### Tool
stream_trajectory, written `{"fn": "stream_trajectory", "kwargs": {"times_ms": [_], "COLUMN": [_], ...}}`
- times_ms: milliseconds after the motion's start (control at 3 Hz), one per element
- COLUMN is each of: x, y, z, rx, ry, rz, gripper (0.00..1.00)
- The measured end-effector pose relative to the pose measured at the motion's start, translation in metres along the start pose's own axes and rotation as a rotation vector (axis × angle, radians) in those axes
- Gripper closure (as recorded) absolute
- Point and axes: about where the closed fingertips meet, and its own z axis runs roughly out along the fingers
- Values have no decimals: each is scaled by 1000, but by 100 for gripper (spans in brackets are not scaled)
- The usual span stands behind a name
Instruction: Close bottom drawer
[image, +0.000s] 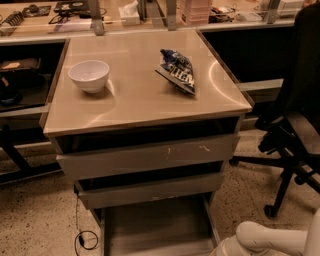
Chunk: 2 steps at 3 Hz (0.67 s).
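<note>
Only the one camera view to go on. The bottom drawer (155, 225) is pulled well out, with its flat grey floor showing below the middle drawer front (150, 191), so nothing is closed yet. My arm (270, 239) pokes in just right of the bottom drawer, at the lower right corner. The tool itself is out of shot, somewhere past the edge on that same side, and I honestly can't tell whether it's spread or pressed together.

What could bite me from here:
- The bottom drawer's front runs off the lower edge, so I'd be lining up a push on something I can't see. An off-centre shove would probably skew it on its runners and jam it.
- The middle front and the scratched top front (147, 157) sit right above the bottom drawer. If I come in too high, I close the wrong one.
- A cable (82, 235) loops on the floor just left of the bottom drawer and could snag.
- The office chair (295, 135) stands to the right of the bottom drawer, near my arm, so a wide swing clips it.
- A hard slam might rattle the desk (140, 100) above the bottom drawer, where a white bowl (89, 75) and a chip bag (176, 70) sit.

The runners are too dark to make out.
</note>
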Motion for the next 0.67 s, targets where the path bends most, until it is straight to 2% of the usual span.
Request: {"fn": "stream_trajectory", "kwargs": {"times_ms": [667], "x": [-3], "y": [-28], "z": [39], "rx": [-19], "ry": [13], "rz": [12], "gripper": [100]}}
